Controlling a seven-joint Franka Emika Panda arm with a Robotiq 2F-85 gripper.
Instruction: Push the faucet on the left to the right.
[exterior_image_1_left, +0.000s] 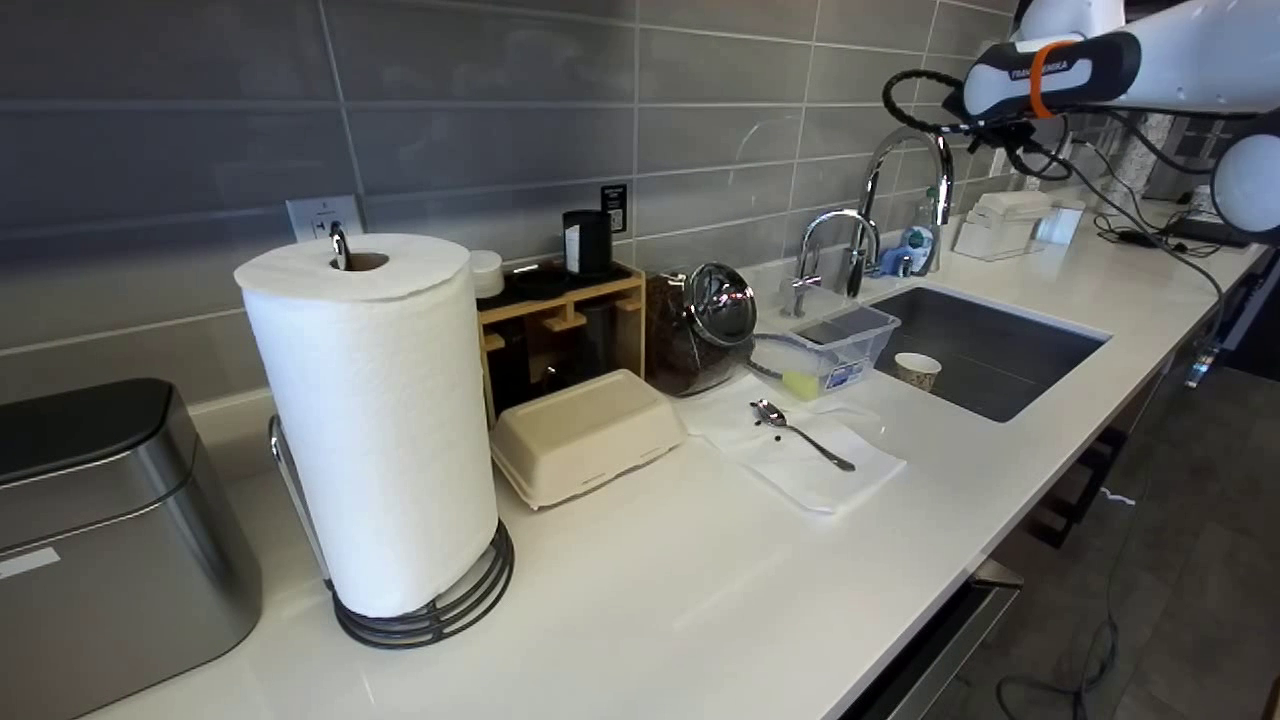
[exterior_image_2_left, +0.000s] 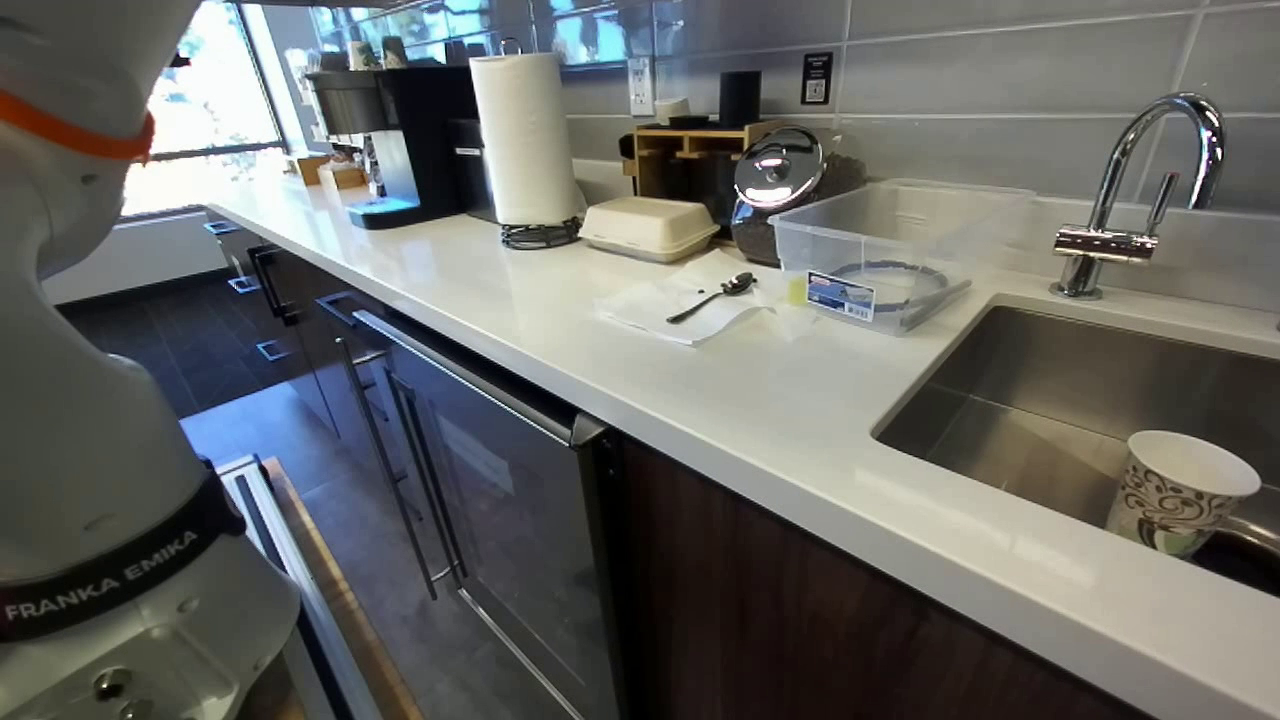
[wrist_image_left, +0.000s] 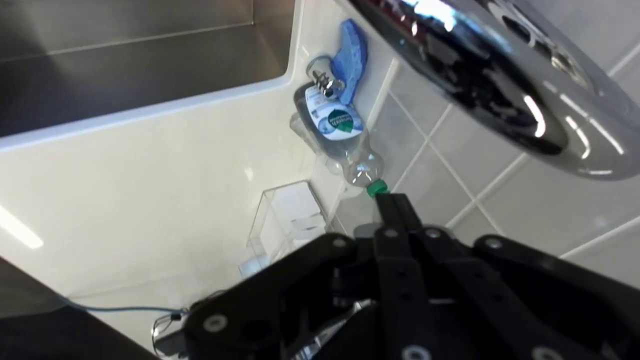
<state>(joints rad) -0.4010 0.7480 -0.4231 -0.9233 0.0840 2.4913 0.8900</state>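
Observation:
The tall chrome faucet stands behind the sink in an exterior view, its arched spout reaching up near the end of the arm. Its chrome fills the upper right of the wrist view, very close to the camera. My gripper is shut, its two fingertips pressed together with nothing between them. In the wrist view a gap of wall tile shows between fingertips and chrome; I cannot tell the true distance. In an exterior view the dark gripper is by the top of the spout, partly lost among cables.
A shorter chrome faucet stands beside the tall one. A soap bottle and blue sponge are by the wall. A paper cup is in the sink. A clear box sits beside it.

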